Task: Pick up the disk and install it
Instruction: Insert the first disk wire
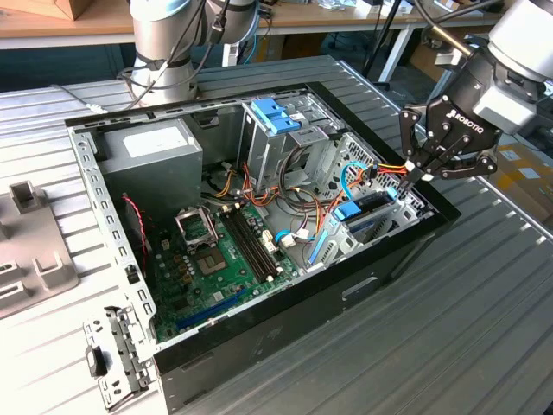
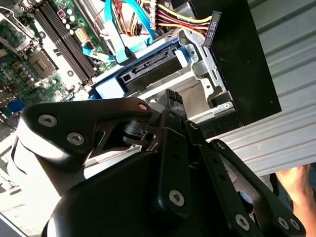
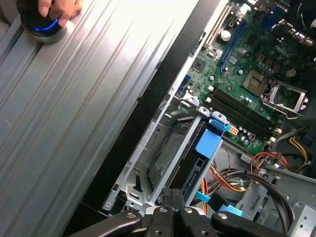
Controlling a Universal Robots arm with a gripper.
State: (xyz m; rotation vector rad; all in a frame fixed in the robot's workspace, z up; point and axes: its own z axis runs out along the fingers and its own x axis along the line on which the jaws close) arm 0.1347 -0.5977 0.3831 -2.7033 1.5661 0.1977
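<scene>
So my fingers are pressed together with nothing in them, hovering over the drive bay at the case's corner. The disk sits slotted in that bay just below the fingertips, blue tab up, not touching them.

**Blue, Green and Black Inside a Silver Case**

Black on the gripper, with white lettering across its body. Light blue on the disk carrier, brighter blue at its end tab; dark grey, possibly black, on the drive body. Green across the motherboard, with black memory slots. Bright blue on the latch piece atop the silver drive cage. Red, yellow and orange in the wire bundle. Pale grey, ribbed in parallel lines, over the table.
</scene>
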